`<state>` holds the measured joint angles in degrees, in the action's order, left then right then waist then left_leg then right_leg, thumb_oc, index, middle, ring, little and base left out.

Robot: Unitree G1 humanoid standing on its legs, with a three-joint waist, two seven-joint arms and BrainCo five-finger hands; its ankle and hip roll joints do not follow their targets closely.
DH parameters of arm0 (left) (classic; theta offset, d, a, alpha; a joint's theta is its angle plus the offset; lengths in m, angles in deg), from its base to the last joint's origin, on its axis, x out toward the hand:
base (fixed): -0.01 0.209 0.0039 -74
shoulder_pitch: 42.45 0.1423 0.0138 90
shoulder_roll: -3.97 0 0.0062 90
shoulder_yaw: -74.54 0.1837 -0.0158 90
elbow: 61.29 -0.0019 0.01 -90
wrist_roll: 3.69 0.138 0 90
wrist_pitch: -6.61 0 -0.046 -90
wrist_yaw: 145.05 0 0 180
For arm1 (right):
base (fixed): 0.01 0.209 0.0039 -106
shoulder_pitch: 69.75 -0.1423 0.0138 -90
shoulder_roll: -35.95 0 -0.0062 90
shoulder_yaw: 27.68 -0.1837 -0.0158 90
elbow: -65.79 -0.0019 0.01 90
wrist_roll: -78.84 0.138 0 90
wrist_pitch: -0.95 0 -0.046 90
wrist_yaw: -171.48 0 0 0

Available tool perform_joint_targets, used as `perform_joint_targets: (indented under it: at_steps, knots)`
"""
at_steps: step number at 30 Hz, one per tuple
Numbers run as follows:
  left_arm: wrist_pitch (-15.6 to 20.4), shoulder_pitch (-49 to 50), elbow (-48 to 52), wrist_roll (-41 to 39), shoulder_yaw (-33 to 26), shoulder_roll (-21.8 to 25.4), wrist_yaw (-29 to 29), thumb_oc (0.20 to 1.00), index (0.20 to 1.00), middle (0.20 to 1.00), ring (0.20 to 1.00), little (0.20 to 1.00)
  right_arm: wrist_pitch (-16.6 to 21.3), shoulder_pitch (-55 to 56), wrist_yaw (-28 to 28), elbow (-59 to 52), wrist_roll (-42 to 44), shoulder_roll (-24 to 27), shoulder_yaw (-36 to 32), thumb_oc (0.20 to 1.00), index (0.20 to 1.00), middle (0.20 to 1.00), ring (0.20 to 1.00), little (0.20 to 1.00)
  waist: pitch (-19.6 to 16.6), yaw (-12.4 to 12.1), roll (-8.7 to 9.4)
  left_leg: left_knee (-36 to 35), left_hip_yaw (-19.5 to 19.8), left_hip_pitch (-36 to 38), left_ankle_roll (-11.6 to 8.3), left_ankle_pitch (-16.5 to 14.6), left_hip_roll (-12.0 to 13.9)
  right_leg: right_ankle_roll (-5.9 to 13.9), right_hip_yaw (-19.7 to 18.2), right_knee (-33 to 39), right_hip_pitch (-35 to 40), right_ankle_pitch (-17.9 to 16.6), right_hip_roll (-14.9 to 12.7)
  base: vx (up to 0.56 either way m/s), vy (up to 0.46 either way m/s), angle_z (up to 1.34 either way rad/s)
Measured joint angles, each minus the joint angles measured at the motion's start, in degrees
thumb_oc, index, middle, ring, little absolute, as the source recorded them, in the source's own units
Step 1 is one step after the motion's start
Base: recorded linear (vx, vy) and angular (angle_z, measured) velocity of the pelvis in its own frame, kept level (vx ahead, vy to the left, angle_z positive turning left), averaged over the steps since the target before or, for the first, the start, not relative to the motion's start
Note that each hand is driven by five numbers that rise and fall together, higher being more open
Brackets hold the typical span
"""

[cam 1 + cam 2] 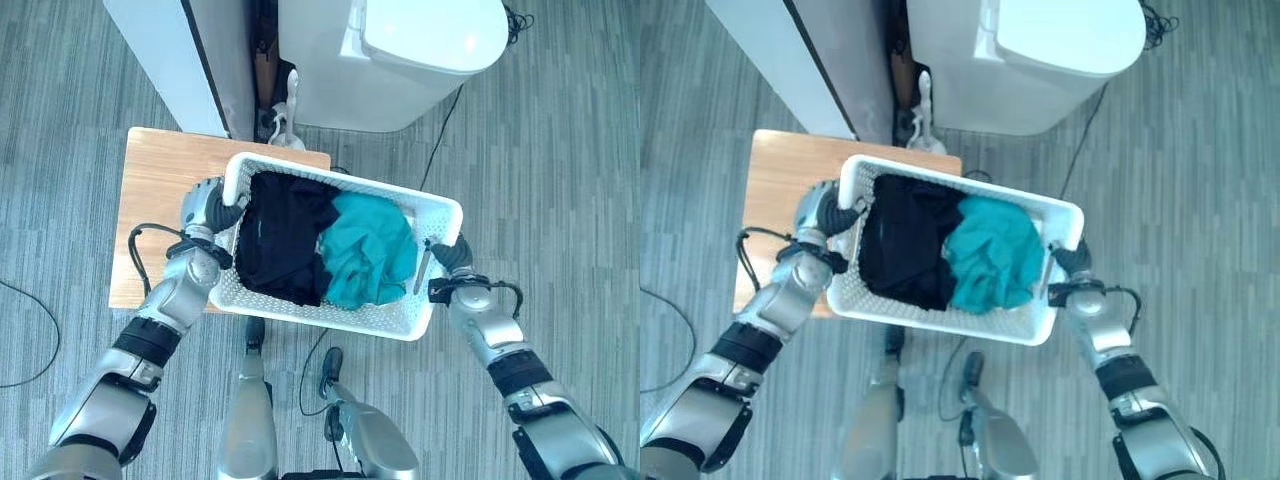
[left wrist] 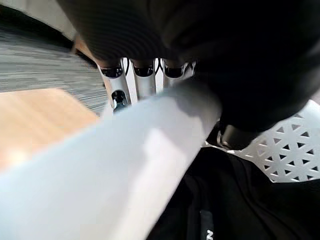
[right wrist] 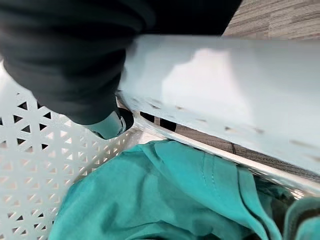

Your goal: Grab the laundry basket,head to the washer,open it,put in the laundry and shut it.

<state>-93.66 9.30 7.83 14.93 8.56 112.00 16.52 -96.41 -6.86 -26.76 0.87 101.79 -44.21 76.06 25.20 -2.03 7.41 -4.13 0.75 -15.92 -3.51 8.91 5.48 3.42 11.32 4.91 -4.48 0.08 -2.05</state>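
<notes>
Beyond the white plastic lattice laundry basket (image 1: 405, 318), clamped lengthwise between left robot hand (image 1: 205, 210) and right robot hand (image 1: 448, 256), stood the white toilet (image 1: 400, 60).

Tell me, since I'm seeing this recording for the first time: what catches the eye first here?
A white laundry basket fills the middle, held at its ends by the left hand and right hand. Inside, a black garment lies beside a teal one. A white toilet stands beyond it, a wooden table underneath.

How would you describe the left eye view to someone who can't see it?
A robot's left hand and right hand grip opposite ends of a white laundry basket holding black clothing and teal clothing. A wooden table and a white toilet lie beyond.
</notes>
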Motion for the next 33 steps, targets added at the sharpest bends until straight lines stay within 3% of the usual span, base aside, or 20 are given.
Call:
perform_joint_targets:
  at_steps: [7,11,13,16,19,27,31,33]
  knots:
    - [-0.2,-2.8,0.6,0.5,3.9,-0.6,1.6,0.2,0.2,0.2,0.2,0.2,0.1,2.8,1.3,-0.5,2.2,1.5,-2.1,0.2,0.2,0.2,0.2,0.2,0.0,1.1,-0.04,-0.1,-1.4,1.7,0.01,0.0,0.1,-0.14,-1.6,0.0,1.0,-0.1,-0.2,0.01,-0.068,-0.09]
    - [-0.2,-3.8,0.4,0.4,6.6,-1.8,2.6,0.2,0.2,0.2,0.2,0.2,0.2,7.1,2.1,-2.6,3.3,3.0,-4.1,0.2,0.2,0.2,0.2,0.2,-0.2,3.1,-0.41,-0.2,-3.0,5.0,0.02,0.0,0.6,-0.15,-3.1,-0.3,3.2,-0.1,-0.1,0.01,-0.119,-0.19]
    - [-0.2,-4.5,-0.2,0.4,7.4,-3.1,3.3,0.2,0.2,0.2,0.2,0.2,0.2,9.2,2.7,-3.9,3.3,3.8,-5.5,0.2,0.2,0.2,0.2,0.2,-0.5,3.2,-1.27,-0.3,-3.7,6.0,0.05,0.0,0.8,-0.15,-3.7,-0.5,3.7,-0.1,0.1,-0.01,-0.119,-0.28]
    - [-0.1,-4.7,-0.7,0.3,7.9,-5.6,3.8,0.2,0.2,0.2,0.2,0.2,0.3,11.0,3.3,-4.7,3.4,6.0,-7.2,0.2,0.2,0.2,0.2,0.2,-1.9,6.2,-3.36,-0.7,-4.8,6.9,0.05,-0.1,1.4,-0.64,-4.9,-0.2,3.8,-0.5,0.4,-0.04,-0.165,-0.23]
    - [0.0,-4.5,-0.7,0.3,8.7,-6.1,4.1,0.2,0.2,0.2,0.2,0.2,0.5,11.8,3.4,-4.8,3.6,6.7,-8.3,0.2,0.2,0.2,0.2,0.2,-2.5,7.5,-4.21,-1.0,-6.7,8.7,0.04,-0.1,2.4,-0.98,-7.4,0.0,4.5,-1.3,1.2,-0.04,-0.153,-0.42]
    - [0.3,-4.6,-4.2,0.3,9.1,-12.3,5.8,0.2,0.2,0.2,0.2,0.2,1.9,19.5,4.8,-6.9,4.5,9.9,-11.3,0.2,0.2,0.2,0.2,0.2,-5.1,10.1,-7.11,-0.4,-8.1,9.9,-0.62,0.4,4.6,-2.18,-8.0,0.0,5.1,-2.0,3.3,-0.07,-0.13,-0.11]
    - [0.7,-4.7,-7.1,0.4,11.2,-13.5,5.9,0.2,0.2,0.2,0.2,0.2,2.2,21.3,4.8,-6.9,4.7,10.2,-12.1,0.2,0.2,0.2,0.2,0.2,-5.8,10.5,-6.64,3.7,-9.2,9.7,-1.23,0.8,4.3,-3.38,-10.0,-2.1,4.4,-1.3,2.5,-0.1,-0.016,-0.28]
    - [1.1,-4.6,-7.9,0.4,11.7,-13.8,6.1,0.2,0.2,0.2,0.2,0.2,2.3,21.8,4.7,-7.0,5.2,10.3,-12.3,0.2,0.2,0.2,0.2,0.2,-6.0,10.1,-5.94,6.6,-5.9,9.4,-1.42,0.9,3.0,-3.79,-12.1,-3.0,4.5,-1.0,1.1,-0.08,0.04,-0.58]
